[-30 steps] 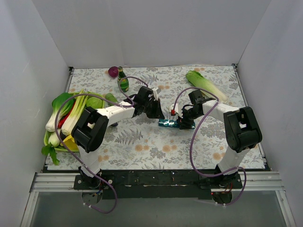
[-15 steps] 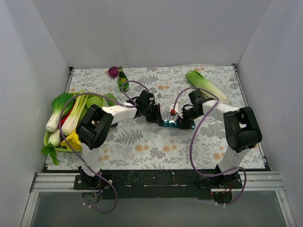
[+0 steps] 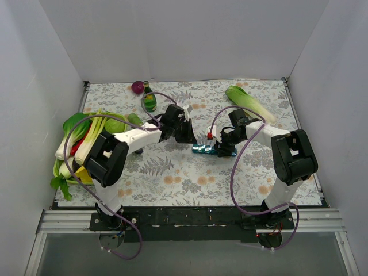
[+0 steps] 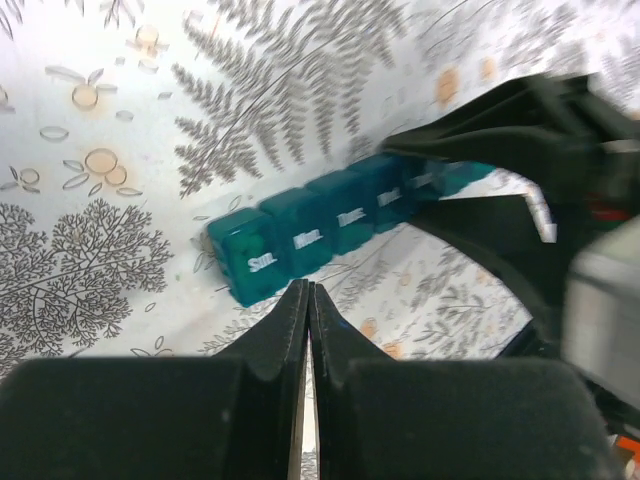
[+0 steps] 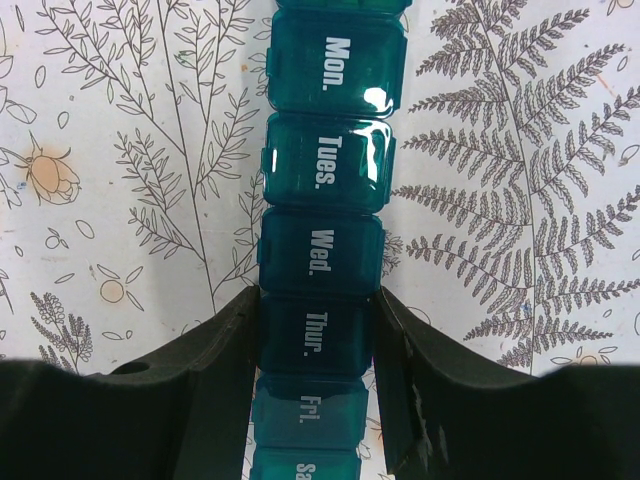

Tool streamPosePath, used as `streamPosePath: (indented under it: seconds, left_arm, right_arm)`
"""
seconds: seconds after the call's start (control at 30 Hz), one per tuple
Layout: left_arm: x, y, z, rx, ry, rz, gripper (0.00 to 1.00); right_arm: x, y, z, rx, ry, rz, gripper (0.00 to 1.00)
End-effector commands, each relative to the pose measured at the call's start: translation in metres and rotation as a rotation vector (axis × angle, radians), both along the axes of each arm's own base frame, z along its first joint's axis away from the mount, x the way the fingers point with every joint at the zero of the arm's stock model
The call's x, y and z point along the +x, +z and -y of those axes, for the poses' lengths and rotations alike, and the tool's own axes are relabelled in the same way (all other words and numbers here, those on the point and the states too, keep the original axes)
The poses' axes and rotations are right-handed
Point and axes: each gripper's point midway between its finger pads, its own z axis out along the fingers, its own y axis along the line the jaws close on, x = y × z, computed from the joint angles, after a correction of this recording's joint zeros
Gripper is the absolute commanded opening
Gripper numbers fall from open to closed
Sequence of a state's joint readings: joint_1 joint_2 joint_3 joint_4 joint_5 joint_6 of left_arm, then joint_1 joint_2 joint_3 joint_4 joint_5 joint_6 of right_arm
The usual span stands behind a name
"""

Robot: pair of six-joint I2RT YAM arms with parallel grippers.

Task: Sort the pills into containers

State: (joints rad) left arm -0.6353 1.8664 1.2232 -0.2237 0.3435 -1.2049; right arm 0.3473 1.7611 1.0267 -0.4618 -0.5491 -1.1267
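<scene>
Our right gripper (image 5: 317, 325) pinches the pill box (image 5: 322, 170) at Thur., long axis straight ahead. Our left gripper (image 4: 308, 300), pressed together, faces its Sun. end.

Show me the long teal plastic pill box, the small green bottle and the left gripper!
Long teal-blue plastic pill box (image 5: 325, 160), right wrist view, Tues. lid.
Small green bottle (image 3: 149, 102), top view, body.
Left gripper (image 4: 306, 292), left wrist view, between shut fingertips.

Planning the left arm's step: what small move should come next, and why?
Probably ease the shut left gripper back, away from the Sun. compartment. The right gripper clamps the pill box at Thur., steadying it, and the visible lids look closed.
</scene>
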Motion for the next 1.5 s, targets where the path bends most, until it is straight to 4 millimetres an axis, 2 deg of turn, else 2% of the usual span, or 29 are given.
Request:
streamPosePath:
  seconds: [0.0, 0.1, 0.23, 0.3, 0.33, 0.47, 0.57, 0.63, 0.67, 0.77, 0.8, 0.9, 0.93, 0.97, 1.0, 1.03, 1.07, 1.1, 1.13, 1.17, 1.23, 1.27, 1.3, 1.33, 1.37, 1.47]
  left_arm:
    - [0.012, 0.066, 0.006, -0.120, 0.004, 0.132, 0.00]
    - [0.010, 0.067, 0.012, -0.145, -0.021, 0.113, 0.00]
    - [0.006, 0.050, 0.010, -0.115, -0.023, 0.071, 0.00]
    - [0.001, 0.024, 0.005, -0.065, -0.026, 0.014, 0.00]
    - [-0.005, 0.004, 0.002, -0.029, -0.029, -0.036, 0.00]
    - [-0.018, -0.039, -0.009, 0.050, -0.028, -0.130, 0.00]
    - [-0.022, -0.059, -0.016, 0.103, -0.025, -0.171, 0.00]
    - [-0.020, -0.059, -0.017, 0.108, -0.023, -0.161, 0.00]
    - [-0.019, -0.055, -0.015, 0.099, -0.023, -0.154, 0.00]
    - [-0.010, -0.028, -0.007, 0.051, -0.025, -0.093, 0.00]
    - [-0.005, -0.010, -0.005, 0.028, -0.018, -0.055, 0.00]
    - [0.007, 0.025, -0.004, -0.022, 0.020, 0.025, 0.02]
    - [0.011, 0.049, -0.003, -0.059, 0.032, 0.085, 0.03]
    - [0.014, 0.058, -0.009, -0.062, 0.061, 0.113, 0.06]
    - [0.018, 0.069, -0.014, -0.067, 0.087, 0.148, 0.16]
    - [0.020, 0.094, -0.020, -0.096, 0.113, 0.209, 0.19]
    - [0.025, 0.103, -0.030, -0.093, 0.155, 0.243, 0.22]
    - [0.022, 0.103, -0.038, -0.089, 0.170, 0.250, 0.26]
    - [0.022, 0.113, -0.044, -0.100, 0.186, 0.275, 0.31]
    - [0.022, 0.131, -0.056, -0.120, 0.210, 0.315, 0.32]
    - [0.014, 0.135, -0.069, -0.120, 0.221, 0.333, 0.38]
    - [0.010, 0.149, -0.077, -0.138, 0.231, 0.366, 0.39]
    - [0.006, 0.152, -0.082, -0.135, 0.229, 0.376, 0.40]
    - [0.000, 0.145, -0.087, -0.125, 0.229, 0.370, 0.42]
    - [-0.007, 0.159, -0.092, -0.142, 0.231, 0.406, 0.47]
    - [-0.020, 0.160, -0.105, -0.140, 0.246, 0.431, 0.59]
  right_arm:
    - [-0.006, -0.034, 0.021, -0.128, -0.019, -0.041, 0.32]
    - [-0.006, -0.033, 0.020, -0.127, -0.019, -0.038, 0.32]
    - [-0.007, -0.033, 0.021, -0.130, -0.022, -0.042, 0.31]
    - [-0.005, -0.034, 0.022, -0.132, -0.024, -0.040, 0.31]
    - [-0.006, -0.034, 0.021, -0.132, -0.024, -0.044, 0.31]
    - [-0.006, -0.034, 0.021, -0.131, -0.026, -0.044, 0.31]
    - [-0.005, -0.034, 0.021, -0.133, -0.029, -0.046, 0.31]
    - [-0.005, -0.033, 0.021, -0.133, -0.029, -0.041, 0.31]
    - [-0.005, -0.033, 0.021, -0.131, -0.030, -0.042, 0.31]
    - [-0.005, -0.034, 0.022, -0.134, -0.031, -0.045, 0.31]
    - [-0.005, -0.034, 0.021, -0.134, -0.032, -0.047, 0.32]
    - [-0.003, -0.033, 0.020, -0.130, -0.044, -0.049, 0.33]
    - [-0.001, -0.033, 0.019, -0.127, -0.047, -0.051, 0.33]
    - [0.001, -0.032, 0.018, -0.126, -0.052, -0.050, 0.33]
    - [0.003, -0.031, 0.019, -0.122, -0.071, -0.058, 0.33]
    - [0.007, -0.030, 0.018, -0.117, -0.083, -0.060, 0.33]
    - [0.012, -0.029, 0.018, -0.114, -0.100, -0.063, 0.33]
    - [0.017, -0.028, 0.022, -0.112, -0.128, -0.072, 0.33]
    - [0.021, -0.030, 0.024, -0.111, -0.162, -0.094, 0.33]
    - [0.035, -0.024, 0.024, -0.100, -0.187, -0.076, 0.33]
    - [0.049, -0.025, 0.036, -0.099, -0.265, -0.108, 0.33]
    - [0.064, -0.017, 0.038, -0.092, -0.294, -0.091, 0.33]
    - [0.074, -0.016, 0.047, -0.091, -0.331, -0.088, 0.33]
    - [0.079, -0.021, 0.053, -0.105, -0.370, -0.107, 0.33]
    - [0.094, -0.014, 0.056, -0.101, -0.392, -0.083, 0.34]
    - [0.113, -0.020, 0.076, -0.121, -0.476, -0.099, 0.34]
